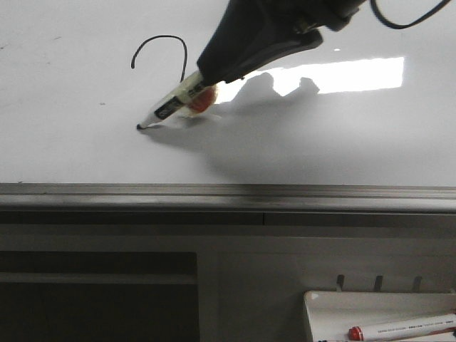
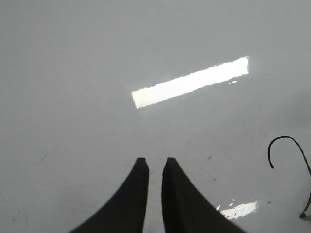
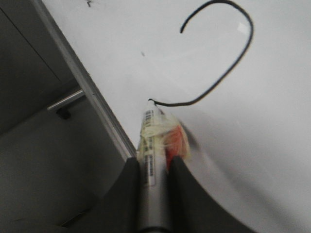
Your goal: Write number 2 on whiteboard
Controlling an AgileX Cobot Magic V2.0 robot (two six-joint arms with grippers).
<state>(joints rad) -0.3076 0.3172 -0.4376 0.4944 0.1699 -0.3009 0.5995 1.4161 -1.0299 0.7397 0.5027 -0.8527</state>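
Observation:
The whiteboard (image 1: 320, 142) lies flat, glossy, with a grey metal lower edge (image 1: 228, 191). On it is a partial number 2 (image 1: 167, 36): a curved top and a diagonal stroke running down to the marker tip. My right gripper (image 1: 206, 78) is shut on a black-tipped marker (image 1: 174, 102) wrapped in yellowish tape, with its tip on the board. In the right wrist view the gripper (image 3: 154, 162) holds the marker (image 3: 151, 136) at the stroke's end (image 3: 251, 34). My left gripper (image 2: 154, 162) hovers over bare board (image 2: 97, 73), fingers nearly together and empty. The stroke (image 2: 286, 137) shows to one side.
A small white tray (image 1: 320, 306) at the front right holds a red-capped marker (image 1: 399, 328). Below the board's edge is a grey cabinet front (image 1: 107, 285). A metal handle (image 3: 65, 102) shows beside the board's edge. Bright glare (image 1: 356, 75) lies on the board.

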